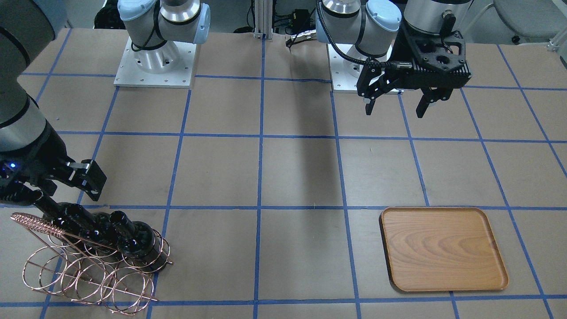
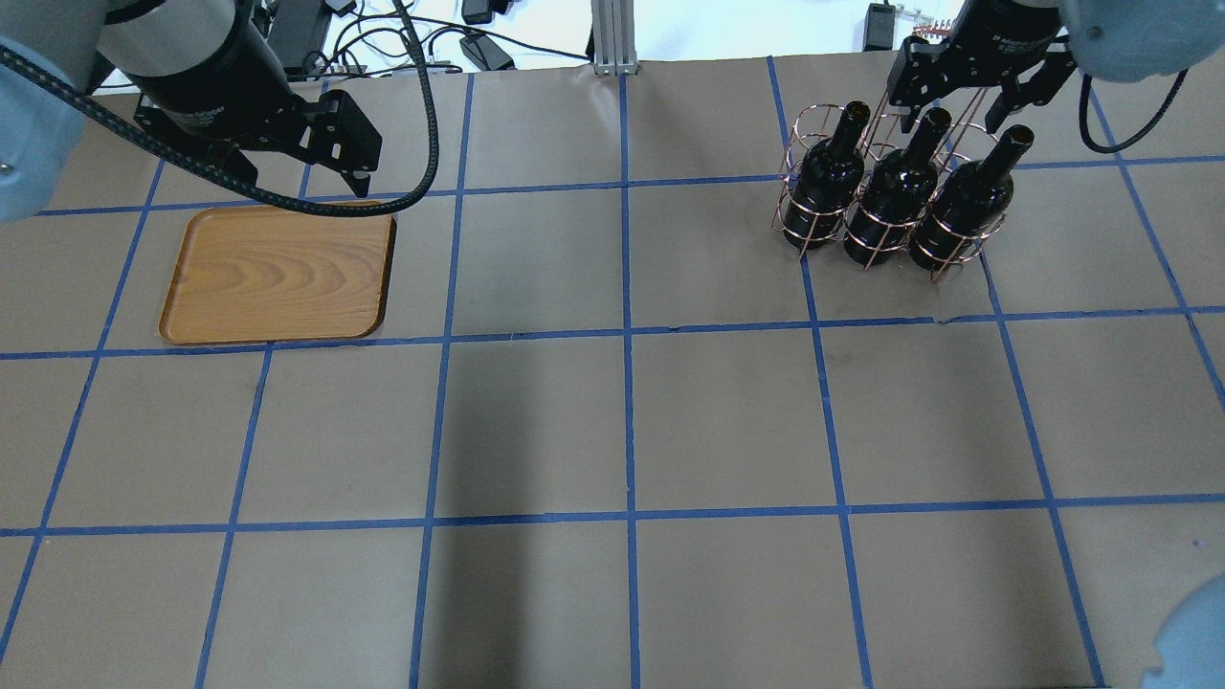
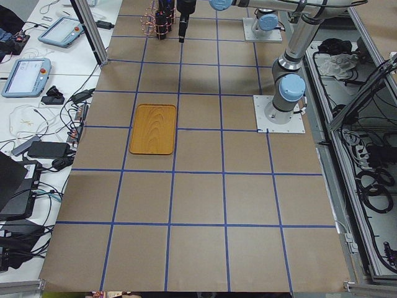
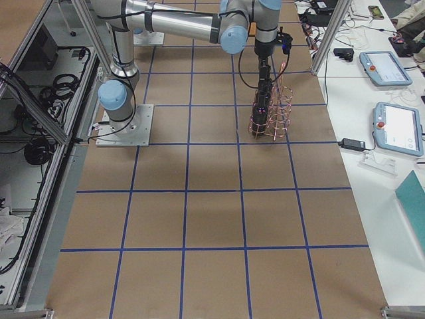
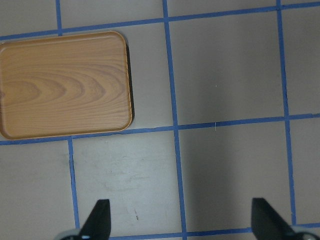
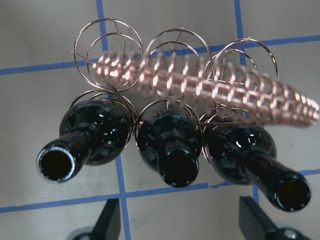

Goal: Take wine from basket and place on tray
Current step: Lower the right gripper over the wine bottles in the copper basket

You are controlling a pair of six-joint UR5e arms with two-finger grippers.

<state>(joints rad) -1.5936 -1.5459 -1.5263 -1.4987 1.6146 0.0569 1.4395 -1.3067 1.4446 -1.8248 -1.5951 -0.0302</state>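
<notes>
Three near-black wine bottles stand in the copper wire basket [image 2: 802,129]: one on the left [image 2: 825,172], one in the middle [image 2: 895,191], one on the right [image 2: 967,201]. My right gripper [image 2: 949,103] hangs open just above their necks, its fingers on either side of the middle bottle's mouth [image 6: 179,167]. In the right wrist view the right gripper [image 6: 180,225] holds nothing. The wooden tray [image 2: 278,277] lies bare on the left side of the table. My left gripper [image 1: 394,108] is open and empty, above the table near the tray [image 5: 65,85].
The basket's coiled handle bar [image 6: 210,87] runs behind the bottle necks, over a row of bare rings. Blue tape lines grid the brown table [image 2: 622,421]. The arm bases [image 1: 155,62] stand at the robot's edge. Operator desks with tablets [image 4: 388,66] border the table's far side.
</notes>
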